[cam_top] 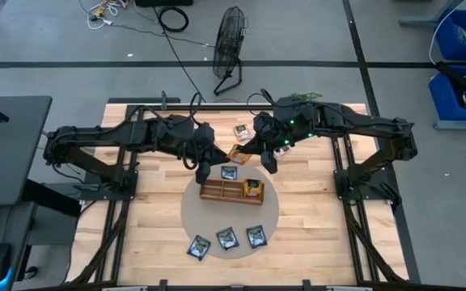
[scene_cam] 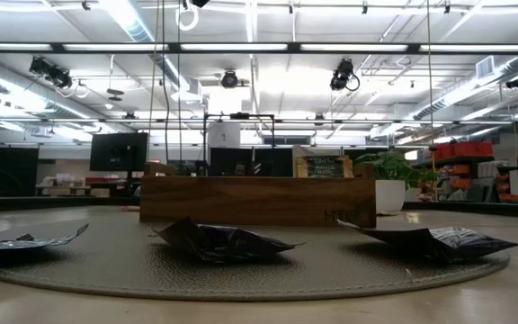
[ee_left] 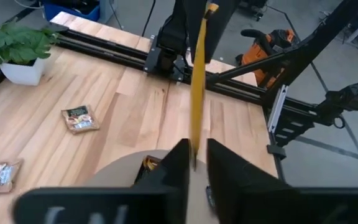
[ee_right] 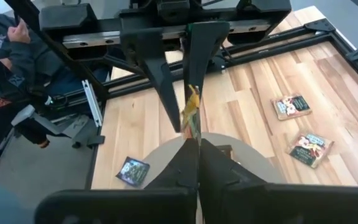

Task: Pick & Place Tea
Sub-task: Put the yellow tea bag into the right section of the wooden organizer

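1. While both claws meet above the tray (cam_top: 231, 191), the orange tea (ee_left: 197, 81) hangs edge-on between them.
2. Right claw (ee_right: 198, 142) is closed on it; left claw (ee_left: 196, 163) is a little open around it.
3. If either tugs, it may tear or drop.
4. Blue teas (cam_top: 226, 238) lie on the mat (cam_top: 270, 230), others on the worktop (cam_top: 314, 242).

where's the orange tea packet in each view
high view: orange packet at centre, just above the wooden tray in the picture
low view: not in it
left wrist view: edge-on strip, picture centre
right wrist view: edge-on, picture centre
shared landmark: the round grey mat
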Motion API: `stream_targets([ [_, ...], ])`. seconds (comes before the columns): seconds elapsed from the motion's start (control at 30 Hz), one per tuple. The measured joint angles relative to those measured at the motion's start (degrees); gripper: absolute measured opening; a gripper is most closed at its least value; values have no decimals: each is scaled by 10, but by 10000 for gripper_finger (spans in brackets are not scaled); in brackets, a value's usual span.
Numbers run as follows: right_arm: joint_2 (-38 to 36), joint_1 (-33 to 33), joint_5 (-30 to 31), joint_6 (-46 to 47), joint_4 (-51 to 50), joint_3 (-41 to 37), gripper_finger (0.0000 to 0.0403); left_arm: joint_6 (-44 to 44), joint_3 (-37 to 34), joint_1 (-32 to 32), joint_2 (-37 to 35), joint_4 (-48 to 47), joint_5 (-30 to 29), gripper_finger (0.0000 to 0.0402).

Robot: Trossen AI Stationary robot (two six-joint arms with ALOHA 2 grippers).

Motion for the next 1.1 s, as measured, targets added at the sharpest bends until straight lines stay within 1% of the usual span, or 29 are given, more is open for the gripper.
stream_targets([
  [0.1, -7, 0, 15, -1, -17, 0, 3, 1, 0, 1, 0, -10, 0, 106],
  [0.23, -24, 0, 43, -1, -73, 0, 2, -1, 0, 12, 0, -40, 6, 168],
  [0.33, -34, 0, 62, -1, -115, 0, 1, 5, 0, 21, -2, -61, 5, 200],
  [0.4, -35, 0, 72, 0, -133, 0, 1, 6, 0, 27, -2, -63, 5, 211],
  [0.53, -22, 7, 75, -1, -159, 0, 1, 12, 0, 30, -9, -43, 1, 212],
  [0.73, 12, 22, 75, -11, -172, -1, 0, 24, 0, 21, -36, 26, -41, 188],
  [0.83, 31, 28, 70, -14, -169, -6, 0, 29, -7, 19, -55, 67, -45, 175],
  [1.0, 48, 39, 51, -18, -147, -38, 0, 25, -78, 8, -106, 214, -36, 159],
  [1.1, 46, 47, 47, -16, -102, -83, 0, 11, -132, 6, -142, 234, -39, 150],
])
